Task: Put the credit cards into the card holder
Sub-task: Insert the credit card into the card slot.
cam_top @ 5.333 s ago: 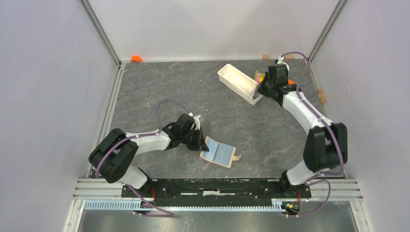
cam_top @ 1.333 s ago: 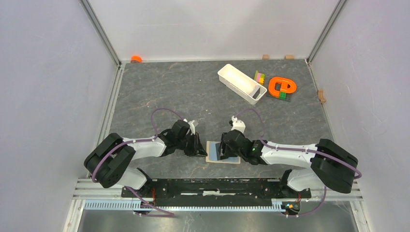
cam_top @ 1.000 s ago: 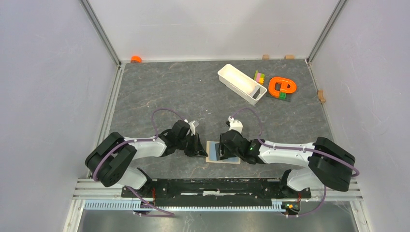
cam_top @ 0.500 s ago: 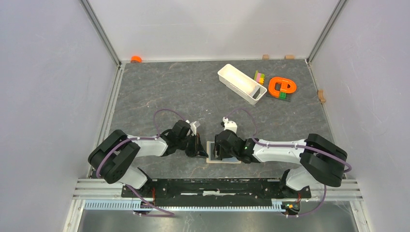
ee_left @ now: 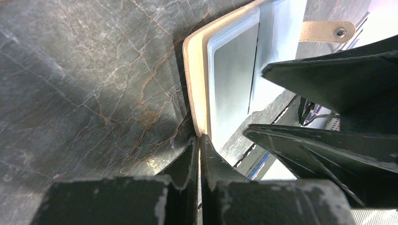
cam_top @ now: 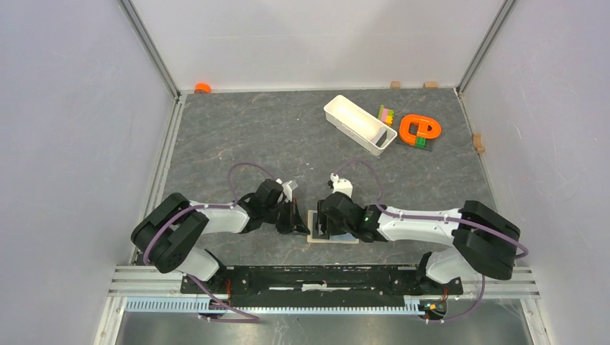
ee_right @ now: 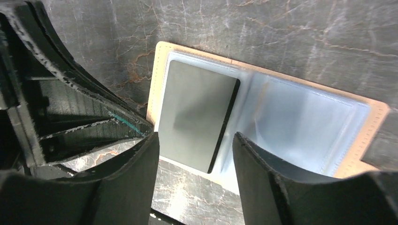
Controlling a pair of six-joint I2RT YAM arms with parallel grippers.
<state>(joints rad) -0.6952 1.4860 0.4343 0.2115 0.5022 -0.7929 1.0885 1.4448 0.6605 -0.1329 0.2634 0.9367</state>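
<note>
The tan card holder [cam_top: 350, 238] lies open near the front edge, its pale blue lining [ee_right: 305, 126] facing up. A black credit card [ee_right: 197, 117] lies flat on its left half; I cannot tell whether it sits inside the pocket. My right gripper [ee_right: 195, 140] hangs open just above, its fingers either side of the card's near end. My left gripper [ee_left: 199, 140] is shut on the card holder's tan left edge [ee_left: 196, 84]. In the left wrist view the card [ee_left: 232, 79] and the snap tab [ee_left: 326, 32] show too. From above, the left gripper [cam_top: 298, 221] and the right gripper [cam_top: 327, 226] almost meet.
A long white tray [cam_top: 360, 123] stands at the back right, with small coloured blocks [cam_top: 387, 113] and an orange piece [cam_top: 419, 129] beside it. A small orange object [cam_top: 203, 88] sits in the back left corner. Grey walls enclose the table.
My right gripper came from the tray to the card holder, shifted left over it and opened wider. My left gripper closed on the holder's edge.
</note>
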